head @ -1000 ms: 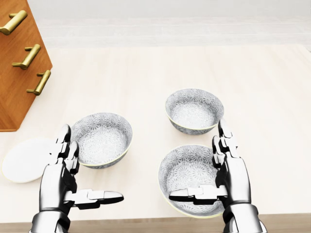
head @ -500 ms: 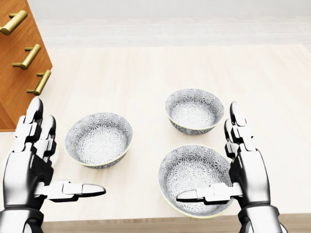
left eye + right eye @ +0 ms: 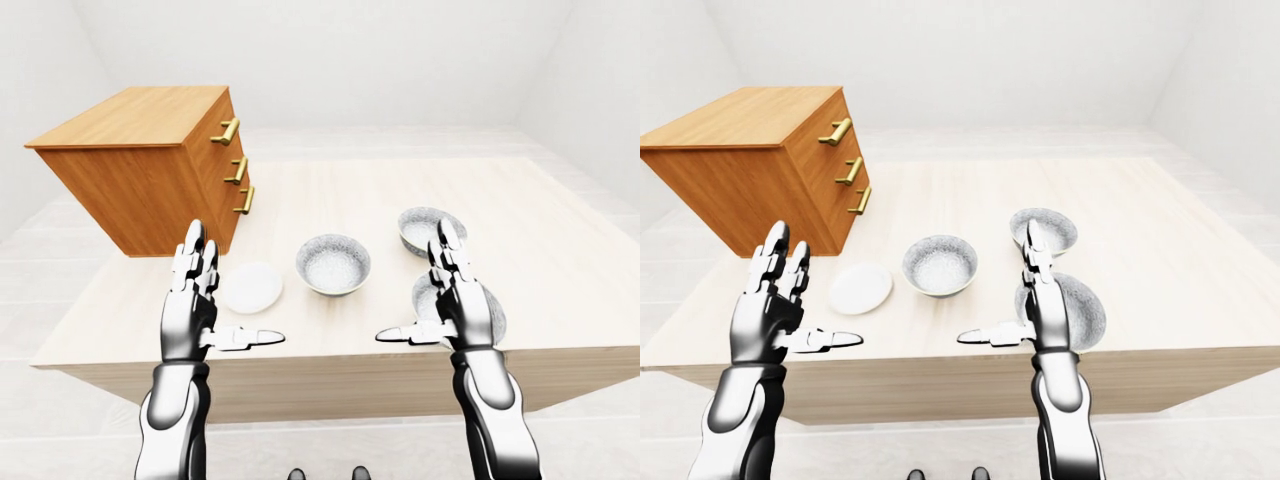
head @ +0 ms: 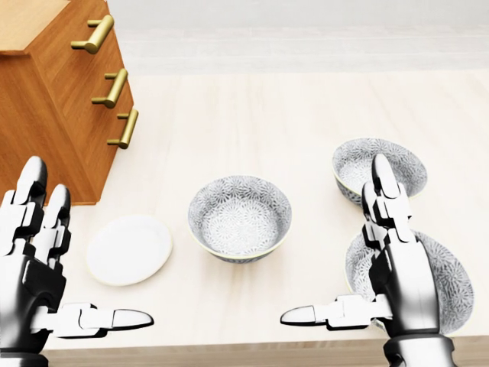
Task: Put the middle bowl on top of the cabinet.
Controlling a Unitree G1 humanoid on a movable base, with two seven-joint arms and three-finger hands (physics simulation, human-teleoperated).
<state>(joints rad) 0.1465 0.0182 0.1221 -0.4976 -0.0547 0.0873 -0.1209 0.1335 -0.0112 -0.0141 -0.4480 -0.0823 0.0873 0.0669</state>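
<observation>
The pale wooden table (image 4: 252,115) carries everything; every view shows its near edge, but only the two eye views show the grey floor around it and both forearms, while the head view looks down and cuts these off. One orange-brown cabinet (image 3: 140,170) stands on the table's left part; its flat top shows whole in the eye views, but the head view catches only a corner of it. Two hands are raised over the table's near edge: the left hand (image 4: 30,279) below the cabinet in the head view and the right hand (image 4: 405,283) well to the cabinet's right; both are spread wide, fingers upright, thumbs pointing towards each other, holding nothing. There are three patterned grey bowls, and only the head view shows the pattern clearly: the nearest bowl (image 4: 240,218) lies right of the cabinet; the middle bowl (image 3: 420,228), second in order going right from the cabinet, sits on the table further right, partly behind the right hand's fingers; the last bowl (image 4: 452,281) lies furthest from the cabinet, largely behind that hand. One white plate (image 4: 128,249) lies just below the cabinet's lower right corner. Three brass handles (image 4: 94,34) line the cabinet's drawer face.
</observation>
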